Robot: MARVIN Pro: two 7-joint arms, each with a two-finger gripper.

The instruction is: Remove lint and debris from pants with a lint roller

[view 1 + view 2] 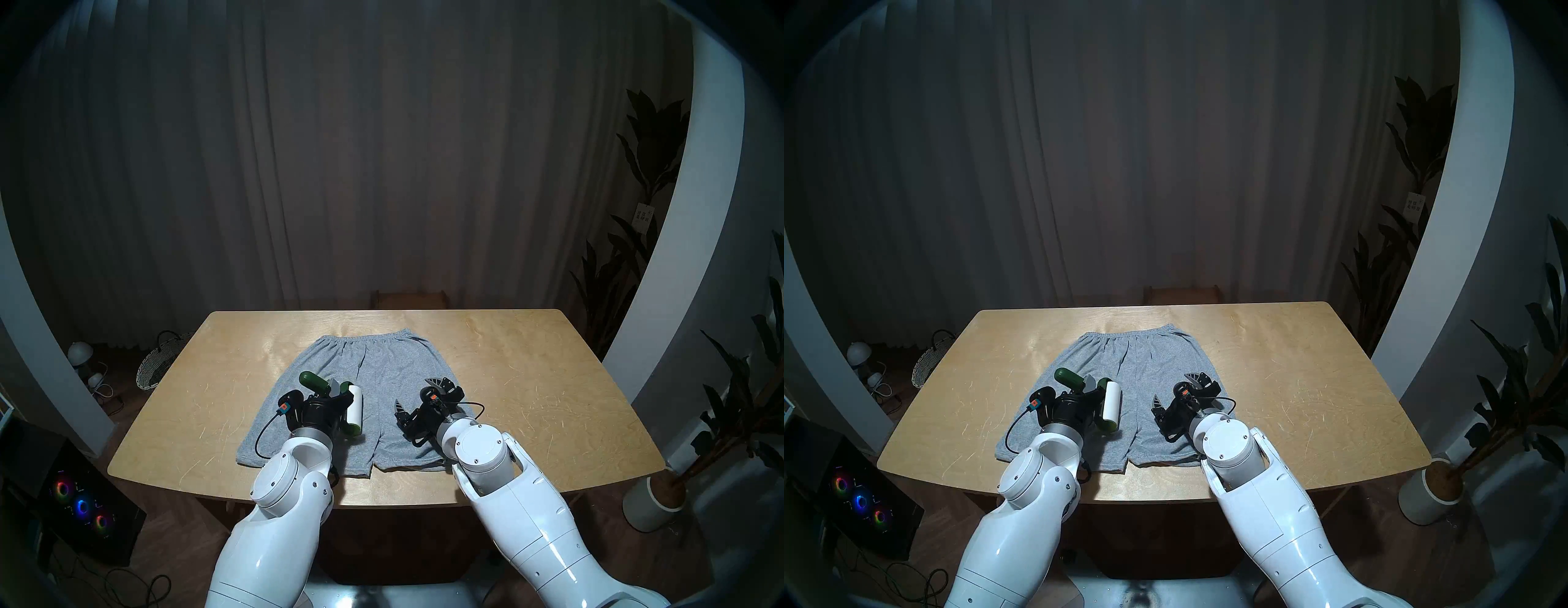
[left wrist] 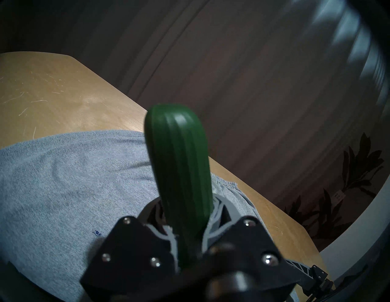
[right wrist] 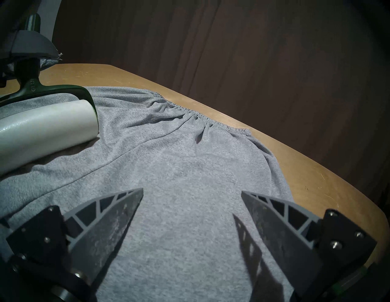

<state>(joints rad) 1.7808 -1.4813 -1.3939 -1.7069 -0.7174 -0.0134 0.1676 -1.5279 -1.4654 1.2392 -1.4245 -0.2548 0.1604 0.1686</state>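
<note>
Your left gripper (image 1: 330,392) has its fingers clamped on the lint roller (image 1: 354,407), white roll down on the grey shorts (image 1: 373,373) spread mid-table (image 1: 551,382) toward the near edge. Your right gripper (image 3: 191,190) hovers over the shorts, fingers spread wide, empty.

Both head views look down from above and behind the arms onto the whole counter (image 1: 530,382), nearly the same picture twice. The left wrist view sits close behind its left claw (image 2: 185,227), tilted, facing the curtain. The right wrist view looks low across the shorts (image 3: 190,189) between its spread fingers (image 3: 118,213); all four views share that cloth
</note>
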